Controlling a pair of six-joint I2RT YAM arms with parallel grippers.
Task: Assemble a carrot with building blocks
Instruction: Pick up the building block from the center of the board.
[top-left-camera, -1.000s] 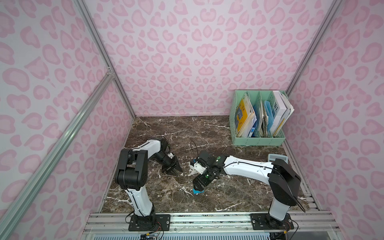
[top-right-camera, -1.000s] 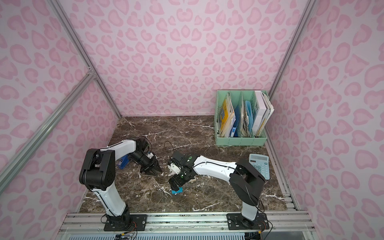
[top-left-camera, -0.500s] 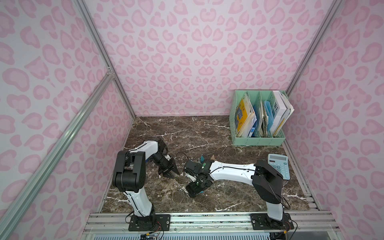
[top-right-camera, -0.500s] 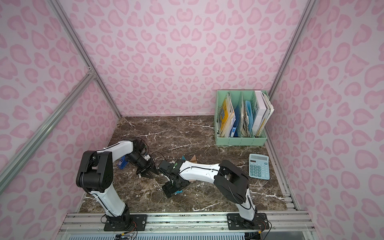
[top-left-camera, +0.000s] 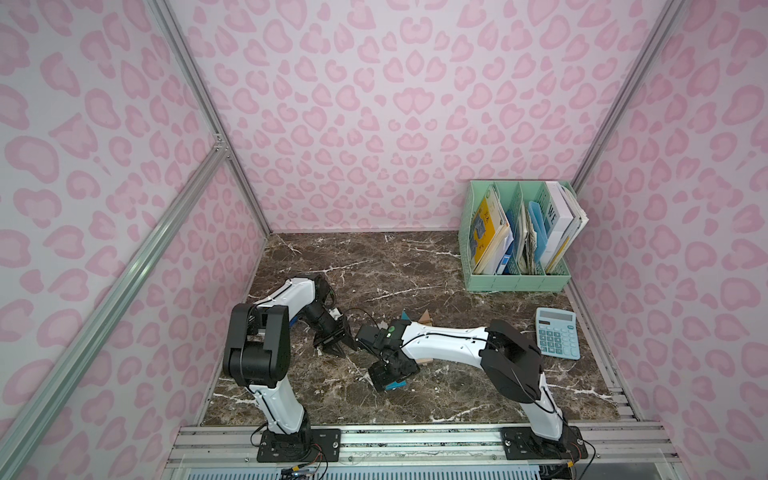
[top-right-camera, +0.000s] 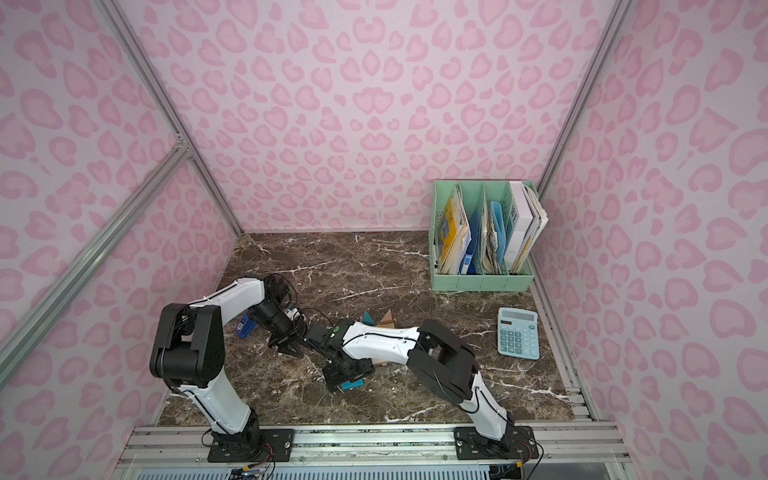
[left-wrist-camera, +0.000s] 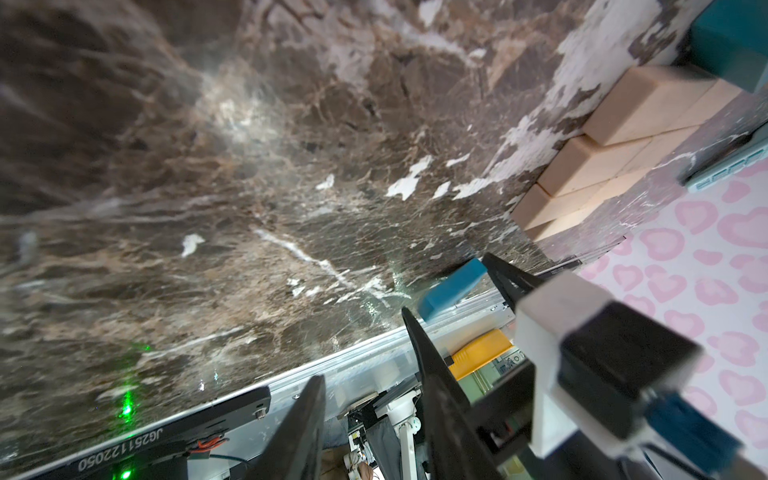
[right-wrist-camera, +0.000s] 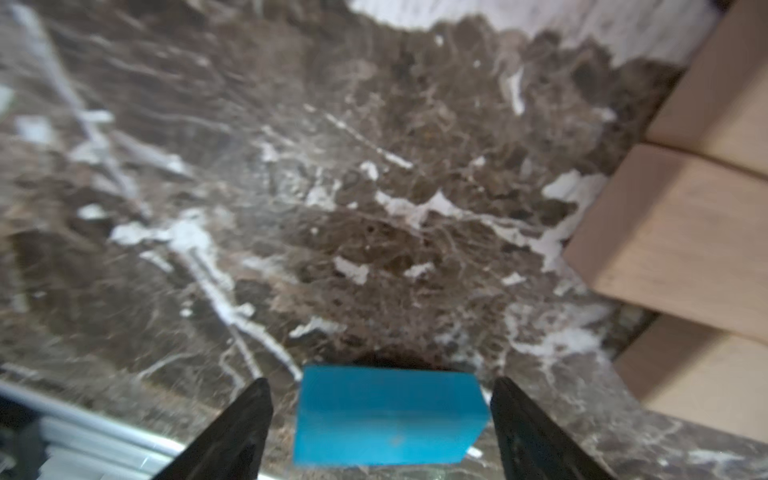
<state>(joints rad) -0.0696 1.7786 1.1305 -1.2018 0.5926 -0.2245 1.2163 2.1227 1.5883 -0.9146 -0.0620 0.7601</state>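
Right gripper (right-wrist-camera: 380, 382): hangs low over the near part of the marble table (top-left-camera: 415, 266). Its jaws are spread, with one finger on either side of the blue block (right-wrist-camera: 386, 415) and a sliver of gap at each end, so nothing is clamped.
Blue block: lies flat on the table between those fingers. In both top views only its near edge peeks out from under the gripper.
Carrot: its tan blocks (left-wrist-camera: 615, 137) lie joined in stepped rows just beyond the blue block. They are near it but apart, with bare marble between. From above, the right arm covers most of them.
Left gripper (top-left-camera: 337, 348): points down at the table, to the left of the blocks. Its jaws stand partly apart with nothing between them.
Triangles: a blue triangle (top-left-camera: 405, 316) and a tan triangle (top-left-camera: 427, 319) sit side by side at the far end of the tan rows, showing past the right arm.
Calculator (top-left-camera: 557, 338): light blue, lies flat by the right wall, well apart from the blocks.
File rack (top-left-camera: 517, 284): green, packed with books and papers, stands in the far right corner.
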